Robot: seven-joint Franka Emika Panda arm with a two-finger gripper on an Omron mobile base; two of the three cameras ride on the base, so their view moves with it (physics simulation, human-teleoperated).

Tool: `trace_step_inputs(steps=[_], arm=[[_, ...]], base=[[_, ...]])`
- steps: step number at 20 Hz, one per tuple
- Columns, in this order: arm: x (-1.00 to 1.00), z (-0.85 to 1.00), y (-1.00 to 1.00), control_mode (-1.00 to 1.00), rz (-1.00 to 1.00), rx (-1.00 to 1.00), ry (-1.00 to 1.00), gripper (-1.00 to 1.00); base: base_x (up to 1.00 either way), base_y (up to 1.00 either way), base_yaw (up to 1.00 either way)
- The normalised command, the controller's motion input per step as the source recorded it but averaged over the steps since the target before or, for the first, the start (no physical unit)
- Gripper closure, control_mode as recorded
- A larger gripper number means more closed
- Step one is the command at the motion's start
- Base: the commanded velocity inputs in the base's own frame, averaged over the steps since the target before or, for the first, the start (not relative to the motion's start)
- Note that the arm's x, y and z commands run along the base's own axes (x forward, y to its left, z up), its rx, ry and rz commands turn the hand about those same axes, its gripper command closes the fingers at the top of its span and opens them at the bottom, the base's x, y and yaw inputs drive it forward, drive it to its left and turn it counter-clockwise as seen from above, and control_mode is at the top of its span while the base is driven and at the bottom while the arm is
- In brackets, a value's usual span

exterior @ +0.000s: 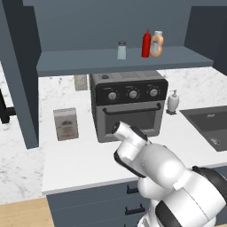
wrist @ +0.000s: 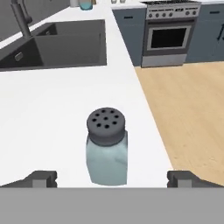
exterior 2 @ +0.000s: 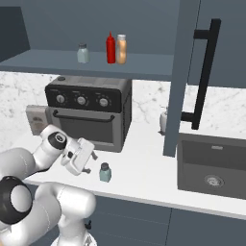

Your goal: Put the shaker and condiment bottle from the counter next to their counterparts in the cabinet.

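While its fingers stand wide apart, the hand (wrist: 112,178) holds nothing | small teal translucent shaker with grey cap (wrist: 107,146) upright between them on white marble tabletop (wrist: 48,113)

Plenty of room around the shaker (wrist: 107,146) on the bench (exterior 2: 144,173): bare marble on both sides of it, and the hand (wrist: 111,177) has its fingers spread wide either side with nothing between. Toaster oven (exterior 2: 91,113) sits behind and blocks the back of the bench. Sink (exterior 2: 211,166) is well off to the right. Up on the cabinet shelf (exterior: 88,62), there's open room either side of the pale shaker (exterior: 122,50); the red bottle (exterior: 146,43) and orange bottle (exterior: 156,44) crowd together.
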Motion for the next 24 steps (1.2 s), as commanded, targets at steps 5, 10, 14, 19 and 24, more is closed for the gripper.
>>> trace_step_inputs(steps=[5, 10, 14, 19, 24], arm=[[-0.17, 0.00, -0.02, -1.00, -0.06, 0.04, 0.06, -1.00], [-0.14, 0.00, -0.05, -1.00, -0.07, 0.05, 0.05, -1.00], [0.00, 0.00, -0.17, -1.00, -0.07, 0.02, 0.01, -1.00], [0.00, 0.00, -0.20, -1.00, -0.06, 0.02, 0.00, -1.00], [0.00, 0.00, -0.11, -1.00, -0.03, 0.01, 0.02, -1.00]], base=[[0.00, 0.00, 0.00], [0.00, 0.00, 0.00], [0.00, 0.00, 0.00], [0.00, 0.00, 0.00], [0.00, 0.00, 0.00]])
